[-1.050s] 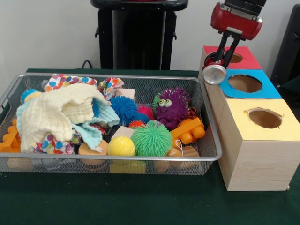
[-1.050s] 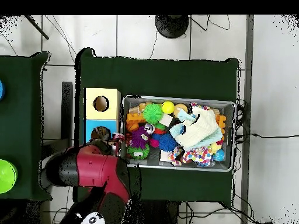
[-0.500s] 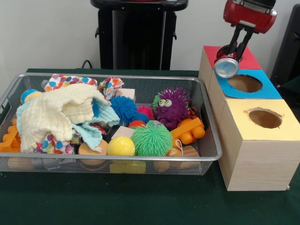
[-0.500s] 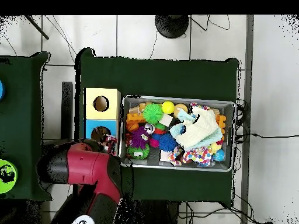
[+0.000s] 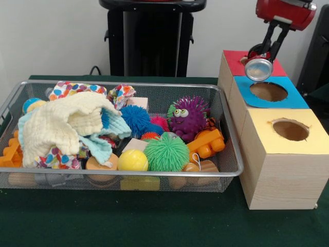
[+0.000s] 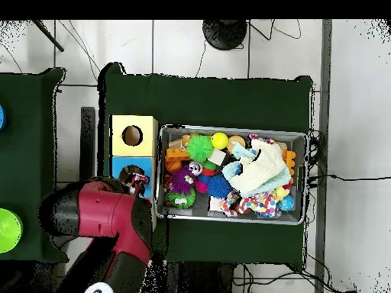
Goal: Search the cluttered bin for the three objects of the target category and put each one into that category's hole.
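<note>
My gripper (image 5: 263, 57) is shut on a red drink can (image 5: 258, 67) whose silver end faces the camera. The can hangs in the air over the seam between the red-topped box (image 5: 275, 66) and the blue-topped box (image 5: 268, 92), just behind the blue box's round hole. The yellow-topped box (image 5: 290, 129) stands nearest the camera. In the overhead view the gripper (image 6: 137, 181) and can show at the edge of the blue box (image 6: 120, 166), with the yellow box (image 6: 132, 136) beside it. The red arm (image 6: 103, 217) hides the red box there.
The wire bin (image 5: 230, 135) stands left of the boxes. It holds a cream cloth (image 5: 67, 123), a purple fuzzy monster (image 5: 187, 116), a green spiky ball (image 5: 165, 153), a yellow ball (image 5: 132, 160), an orange block (image 5: 206, 144) and a blue spiky ball (image 5: 136, 118).
The gripper has carried the can up and to the right in the front view, from the bin's far right corner to above the red and blue boxes.
</note>
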Robot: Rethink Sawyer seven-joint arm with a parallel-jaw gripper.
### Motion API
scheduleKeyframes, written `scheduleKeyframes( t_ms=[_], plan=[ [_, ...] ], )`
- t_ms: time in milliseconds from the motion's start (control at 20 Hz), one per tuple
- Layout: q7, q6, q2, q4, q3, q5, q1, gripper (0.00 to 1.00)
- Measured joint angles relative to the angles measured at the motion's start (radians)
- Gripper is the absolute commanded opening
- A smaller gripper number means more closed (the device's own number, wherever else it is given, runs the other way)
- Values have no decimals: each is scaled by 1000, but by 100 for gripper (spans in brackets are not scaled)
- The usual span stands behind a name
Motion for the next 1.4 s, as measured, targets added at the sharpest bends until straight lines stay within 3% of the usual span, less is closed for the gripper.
scheduleKeyframes(
  t_ms=[700, 1400],
  plan=[
    [115, 0, 50, -51, -15, 23, 11, 0],
    [124, 0, 88, -77, -19, 22, 36, 0]
  ],
)
